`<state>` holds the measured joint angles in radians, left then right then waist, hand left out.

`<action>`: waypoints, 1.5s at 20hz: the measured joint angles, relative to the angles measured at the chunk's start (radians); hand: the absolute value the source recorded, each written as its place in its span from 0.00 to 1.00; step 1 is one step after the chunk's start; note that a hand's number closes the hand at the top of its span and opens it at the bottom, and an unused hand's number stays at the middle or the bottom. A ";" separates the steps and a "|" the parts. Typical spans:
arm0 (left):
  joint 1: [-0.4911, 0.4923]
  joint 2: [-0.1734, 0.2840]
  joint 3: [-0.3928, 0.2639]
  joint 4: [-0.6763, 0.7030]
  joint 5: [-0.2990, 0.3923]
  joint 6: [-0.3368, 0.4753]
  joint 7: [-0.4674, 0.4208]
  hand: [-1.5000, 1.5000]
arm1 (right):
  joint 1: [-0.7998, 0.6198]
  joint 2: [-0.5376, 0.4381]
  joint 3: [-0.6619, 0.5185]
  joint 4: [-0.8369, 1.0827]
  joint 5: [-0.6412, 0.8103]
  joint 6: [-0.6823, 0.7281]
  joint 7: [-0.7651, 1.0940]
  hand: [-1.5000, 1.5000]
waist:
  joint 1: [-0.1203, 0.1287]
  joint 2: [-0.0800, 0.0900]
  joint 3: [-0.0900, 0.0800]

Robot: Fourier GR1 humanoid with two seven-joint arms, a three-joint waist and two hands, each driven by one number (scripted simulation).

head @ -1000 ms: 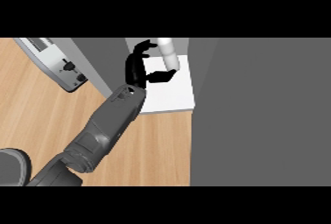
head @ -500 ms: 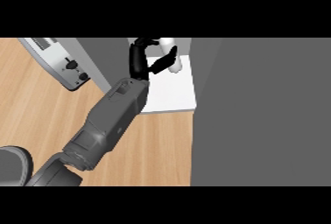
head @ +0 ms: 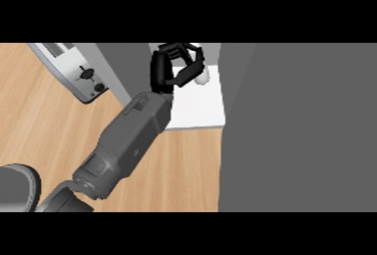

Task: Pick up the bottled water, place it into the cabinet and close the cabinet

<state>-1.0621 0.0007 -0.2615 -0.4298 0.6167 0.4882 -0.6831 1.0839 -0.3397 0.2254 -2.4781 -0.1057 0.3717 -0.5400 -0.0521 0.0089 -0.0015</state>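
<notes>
The bottled water shows as a small white shape standing on the white cabinet floor, in the cabinet's opening at the top of the head view. My left hand is inside the opening, just left of the bottle. Its fingers arch over the top and its thumb points right, with the tips beside the bottle and a gap showing inside the arch. The hand is curled. My grey left forearm runs up from the lower left. The right hand does not show.
The open grey cabinet door fills the right side of the view. A silver toaster sits on the wooden counter at the upper left. A grey rounded shape lies at the lower left edge.
The hand was open beside the bottle a second ago. Its fingers have since curled in toward the thumb. The bottle now stands a little further right, beyond the fingertips.
</notes>
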 measured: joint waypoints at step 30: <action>0.988 0.297 -0.466 -1.065 0.153 -0.172 0.024 0.00 | 0.037 -0.065 0.183 -0.016 0.093 -0.034 0.006 1.00 | 0.095 -0.023 -0.002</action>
<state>-0.0737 0.2976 -0.7275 -1.4944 0.7693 0.3159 -0.6589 1.1212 -0.4050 0.4079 -2.4940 -0.0131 0.3377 -0.5340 0.0425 -0.0142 -0.0035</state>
